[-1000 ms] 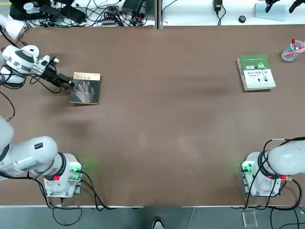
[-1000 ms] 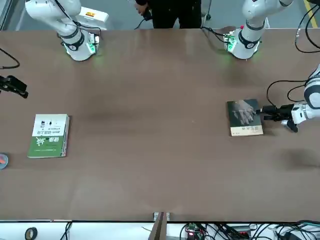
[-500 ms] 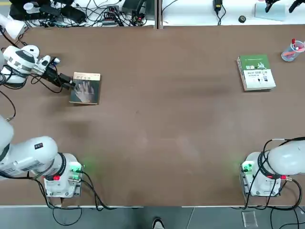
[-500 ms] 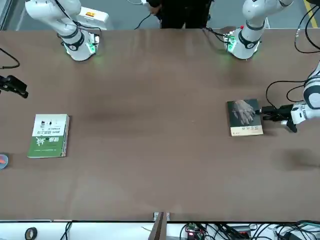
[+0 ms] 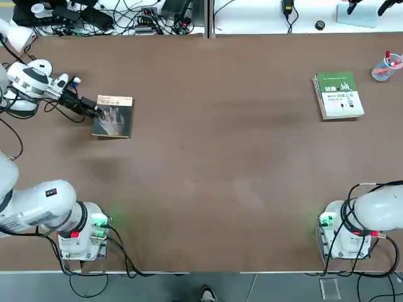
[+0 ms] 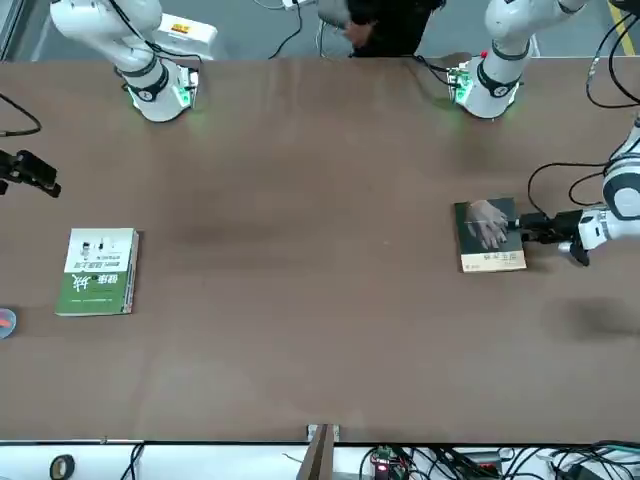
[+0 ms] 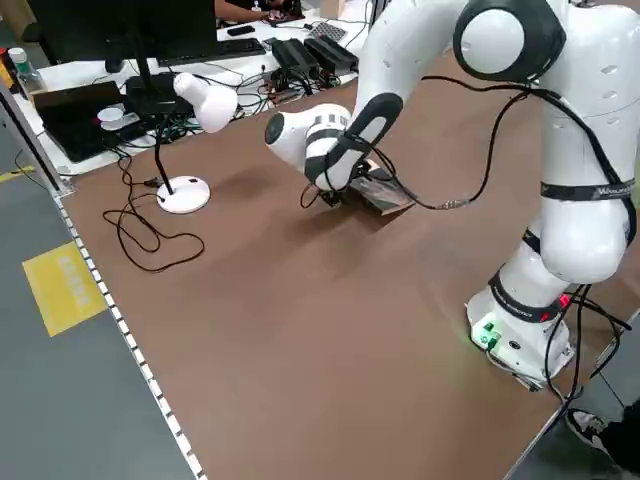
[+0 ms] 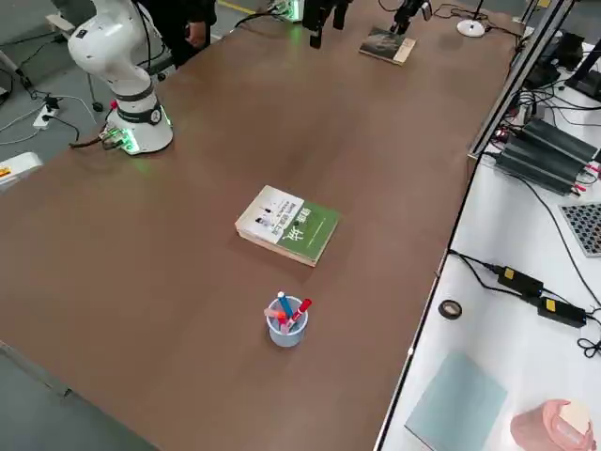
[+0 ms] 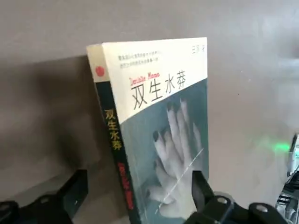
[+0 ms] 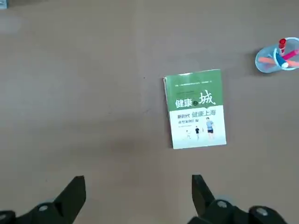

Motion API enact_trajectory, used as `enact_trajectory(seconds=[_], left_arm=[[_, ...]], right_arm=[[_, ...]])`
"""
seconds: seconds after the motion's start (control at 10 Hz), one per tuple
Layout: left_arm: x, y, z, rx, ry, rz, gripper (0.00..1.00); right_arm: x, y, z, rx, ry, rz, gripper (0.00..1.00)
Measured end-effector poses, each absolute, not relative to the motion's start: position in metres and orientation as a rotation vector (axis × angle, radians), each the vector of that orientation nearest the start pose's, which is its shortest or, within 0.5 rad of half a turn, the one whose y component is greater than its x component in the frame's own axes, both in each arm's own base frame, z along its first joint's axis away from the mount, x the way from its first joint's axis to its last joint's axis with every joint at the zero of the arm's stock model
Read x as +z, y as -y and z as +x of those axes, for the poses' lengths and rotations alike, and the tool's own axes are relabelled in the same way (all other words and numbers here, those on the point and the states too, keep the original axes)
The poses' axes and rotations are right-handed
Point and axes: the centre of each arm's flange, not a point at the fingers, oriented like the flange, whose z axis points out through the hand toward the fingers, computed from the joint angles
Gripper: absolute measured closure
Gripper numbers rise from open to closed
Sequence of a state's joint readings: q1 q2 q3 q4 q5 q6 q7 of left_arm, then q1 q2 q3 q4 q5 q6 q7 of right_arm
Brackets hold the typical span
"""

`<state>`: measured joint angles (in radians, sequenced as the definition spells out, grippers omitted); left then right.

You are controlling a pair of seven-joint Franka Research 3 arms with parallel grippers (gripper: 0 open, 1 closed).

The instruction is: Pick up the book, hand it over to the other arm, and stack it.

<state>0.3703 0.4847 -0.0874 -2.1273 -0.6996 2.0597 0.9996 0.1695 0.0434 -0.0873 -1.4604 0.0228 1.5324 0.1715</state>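
Observation:
The book (image 5: 113, 117), a dark grey paperback with a pale hand picture and a tan band, lies on the far left of the table. My left gripper (image 5: 96, 111) reaches in low from the book's left edge. In the left wrist view its fingers (image 9: 75, 190) stand open, one beside the spine and the other over the cover of the book (image 9: 159, 121). Whether they touch it I cannot tell. My right gripper (image 10: 138, 186) hangs open and empty high above the table's right side, and shows at the edge of the front view (image 6: 32, 174).
A green-and-white book (image 5: 339, 95) lies at the far right, with a clear cup of pens (image 5: 385, 66) beyond it. A white desk lamp (image 7: 195, 110) and cables stand on the table's left end. A person is behind the robot bases.
The left gripper has crept slightly further over the book's edge. The book and the right arm have not moved.

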Motion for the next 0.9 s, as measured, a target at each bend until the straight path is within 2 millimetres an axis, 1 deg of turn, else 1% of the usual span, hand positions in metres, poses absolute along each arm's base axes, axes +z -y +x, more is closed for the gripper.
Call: enact_trajectory(seconds=[0.9], left_arm=[[0.1508, -0.1028, 0.5053, -0.124, 0.236, 2.355, 0.03]], right_arm=[[0.6489, -0.0450, 0.5630, -0.043, -0.151, -3.116, 0.00]])
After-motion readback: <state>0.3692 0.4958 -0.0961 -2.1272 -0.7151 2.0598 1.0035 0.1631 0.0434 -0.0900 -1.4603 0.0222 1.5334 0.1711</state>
